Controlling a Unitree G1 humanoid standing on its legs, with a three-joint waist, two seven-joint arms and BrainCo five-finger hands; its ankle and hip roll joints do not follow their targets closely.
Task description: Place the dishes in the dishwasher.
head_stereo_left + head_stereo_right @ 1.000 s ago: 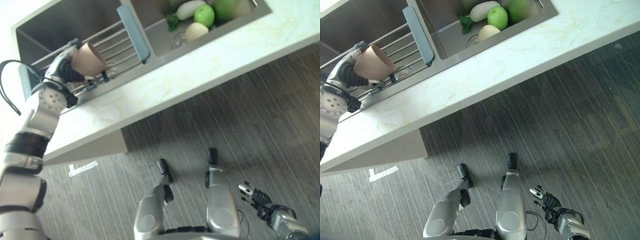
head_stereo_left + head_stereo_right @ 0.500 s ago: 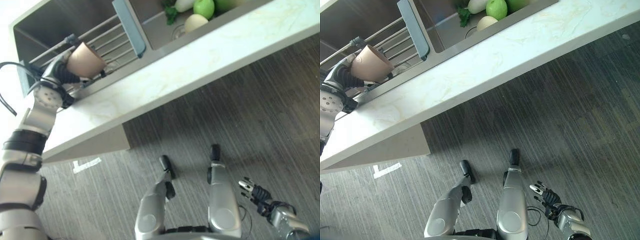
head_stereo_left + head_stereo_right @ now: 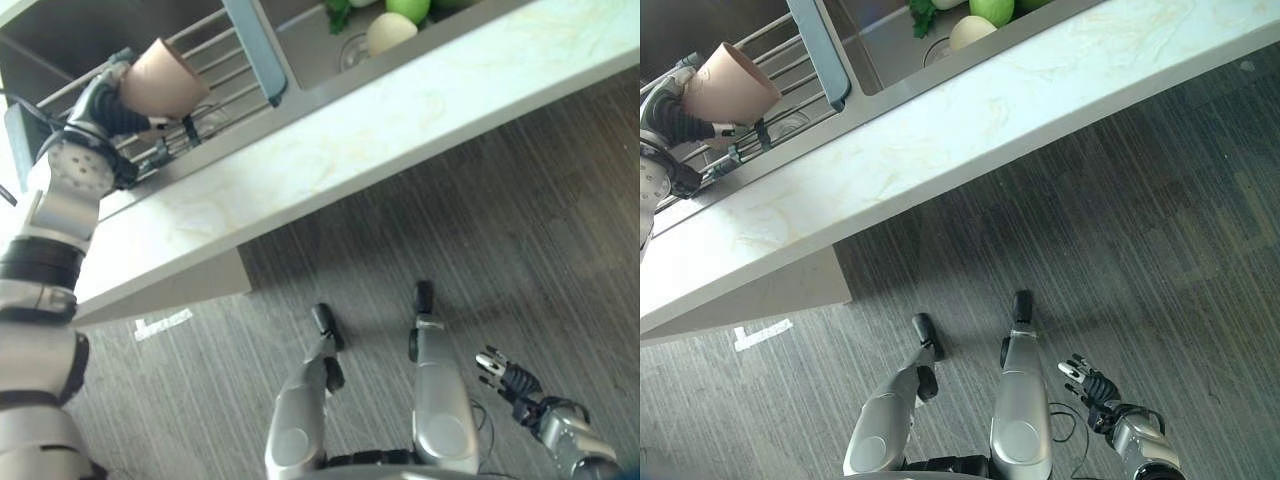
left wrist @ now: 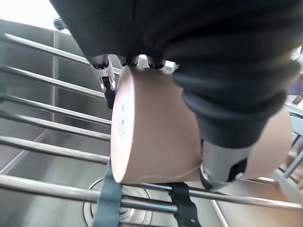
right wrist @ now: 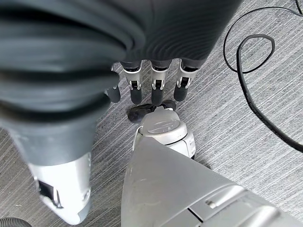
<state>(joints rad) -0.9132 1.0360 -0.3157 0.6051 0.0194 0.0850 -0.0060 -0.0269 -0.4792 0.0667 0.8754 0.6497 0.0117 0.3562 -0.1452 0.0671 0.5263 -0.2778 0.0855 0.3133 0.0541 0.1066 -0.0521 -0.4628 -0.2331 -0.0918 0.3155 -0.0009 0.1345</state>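
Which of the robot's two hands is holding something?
The left hand, up at the sink, grips a tan cup; the right hand hangs empty above the floor.

The left arm was raised and extended forward on the robot's left, its hand (image 3: 100, 100) curled, fingers and thumb clamped in a grasp. The right arm was lowered at the robot's side, its hand (image 3: 1092, 385) held with fingers relaxed and straight.

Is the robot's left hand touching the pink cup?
Touching. In the left wrist view the left hand has its thumb and fingers curled round the cup, pressed against its sides above the rack.
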